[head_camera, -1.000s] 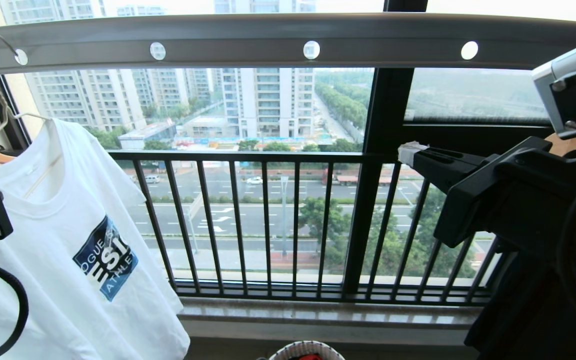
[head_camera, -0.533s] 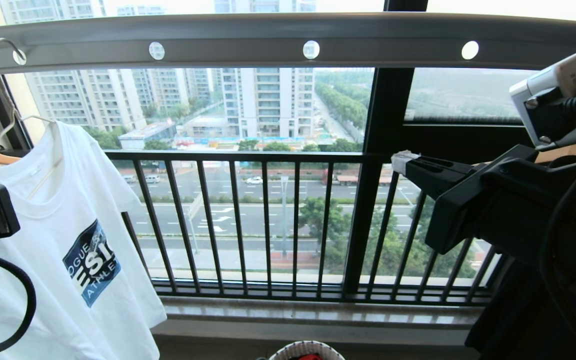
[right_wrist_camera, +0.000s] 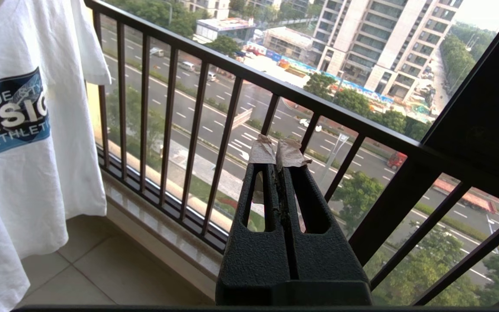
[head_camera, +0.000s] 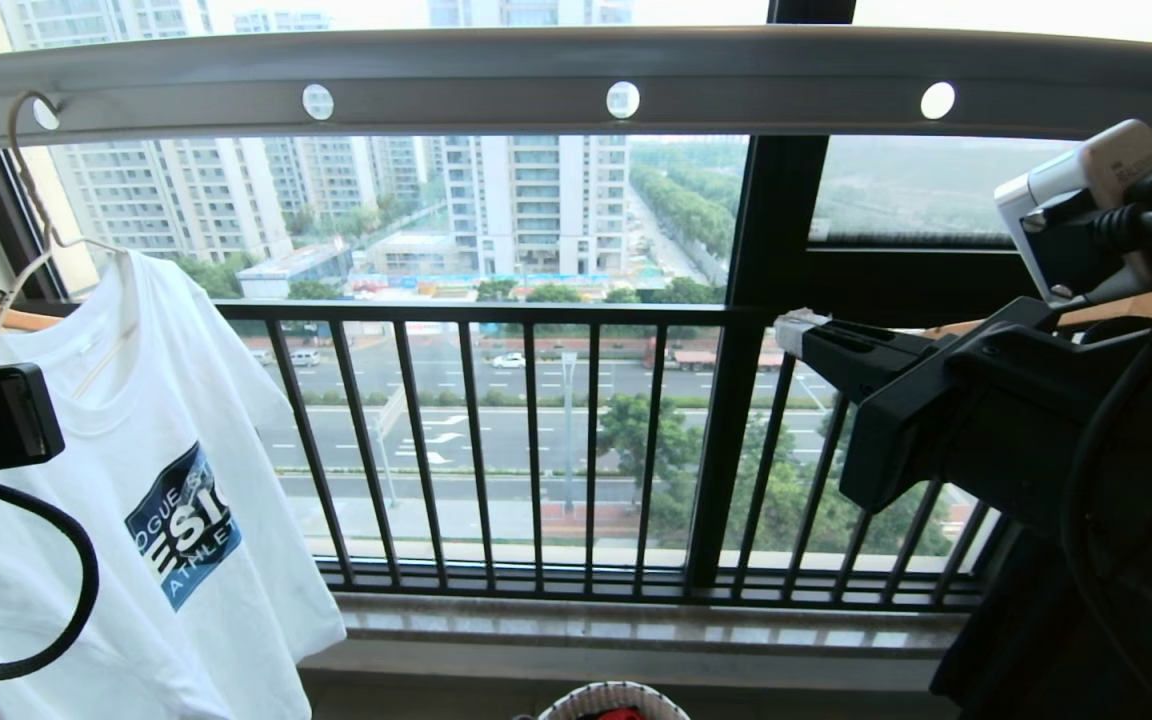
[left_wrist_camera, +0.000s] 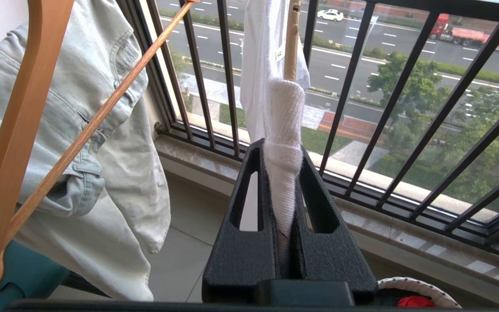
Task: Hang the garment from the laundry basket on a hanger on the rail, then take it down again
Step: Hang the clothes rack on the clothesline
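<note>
My left tool pinches the garment at far left (right tool pressed together, empty); best to hook the hanger onto the rail gently.

Black textured slotted gripper fingers, taped tips, black cable, white camera housing

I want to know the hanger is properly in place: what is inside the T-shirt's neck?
The hanger runs down from the rail into the T-shirt; one arm shows faintly through the cloth. Its shoulders are covered. The left gripper is shut on the T-shirt.
</note>
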